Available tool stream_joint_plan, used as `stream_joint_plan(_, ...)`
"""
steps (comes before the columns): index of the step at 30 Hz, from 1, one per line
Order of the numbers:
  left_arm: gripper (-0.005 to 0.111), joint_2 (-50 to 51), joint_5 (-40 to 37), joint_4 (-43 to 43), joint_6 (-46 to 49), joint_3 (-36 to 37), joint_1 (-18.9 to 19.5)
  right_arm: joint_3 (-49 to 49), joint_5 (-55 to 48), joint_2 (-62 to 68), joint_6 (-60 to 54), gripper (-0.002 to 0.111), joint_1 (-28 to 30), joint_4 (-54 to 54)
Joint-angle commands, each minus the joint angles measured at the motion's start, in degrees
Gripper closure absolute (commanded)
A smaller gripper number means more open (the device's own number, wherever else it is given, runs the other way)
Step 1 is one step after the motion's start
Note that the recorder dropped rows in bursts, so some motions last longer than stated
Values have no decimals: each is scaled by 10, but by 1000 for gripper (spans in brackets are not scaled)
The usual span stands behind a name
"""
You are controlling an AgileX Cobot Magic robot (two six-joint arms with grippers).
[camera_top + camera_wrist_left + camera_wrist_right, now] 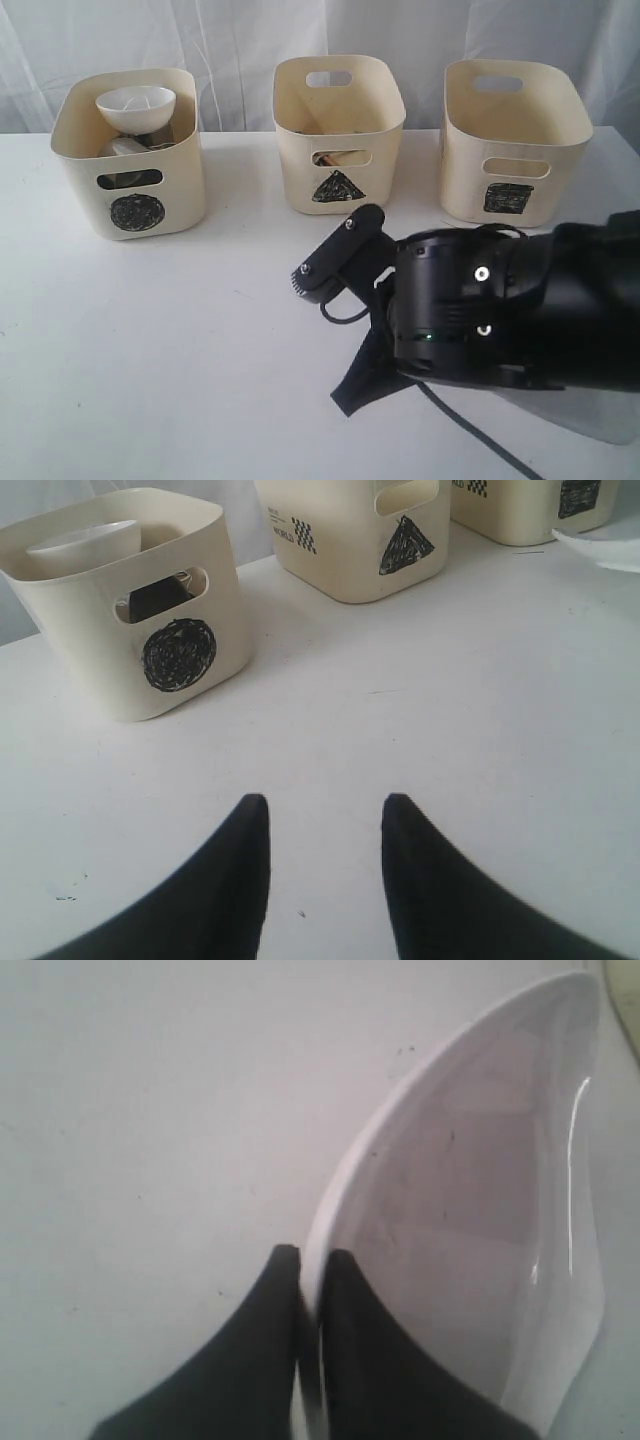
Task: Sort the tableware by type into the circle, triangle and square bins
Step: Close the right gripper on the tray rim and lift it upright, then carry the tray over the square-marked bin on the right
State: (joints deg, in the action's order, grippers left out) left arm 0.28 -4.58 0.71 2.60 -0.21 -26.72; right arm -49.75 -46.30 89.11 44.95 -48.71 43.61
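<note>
My right gripper [313, 1260] is shut on the rim of the large white plate [480, 1190], one finger inside the rim and one outside. In the exterior view the right arm hides most of the plate [605, 420], at the table's front right. My left gripper [325, 810] is open over bare table with nothing between its fingers. The circle bin [130, 160] at the back left holds a white bowl [136, 105] on top of steel pieces. The triangle bin [338, 135] stands at the back middle and the square bin [512, 140] at the back right.
The three bins stand in a row along the table's far edge, before a white curtain. White table [180, 350] stretches in front of the circle bin. A black cable [470, 430] trails from the right arm toward the front edge.
</note>
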Motion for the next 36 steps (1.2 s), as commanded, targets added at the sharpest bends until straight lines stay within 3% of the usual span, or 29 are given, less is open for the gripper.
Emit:
stream_joint_plan(1,64,-3,1,-7,0,2,1,-25,13,-49,7,108,1,4)
stream_joint_plan(15,64,-3,1,-7,0,2,1,-82,1,-162,7,108,2,40)
stream_joint_plan(26,64,-3,1,-7,0,2,1,-146,-14,-170,-18,108,4,32)
stream_joint_plan(36,64,-3,1,-7,0,2,1,-183,5,-170,-77,108,44,38)
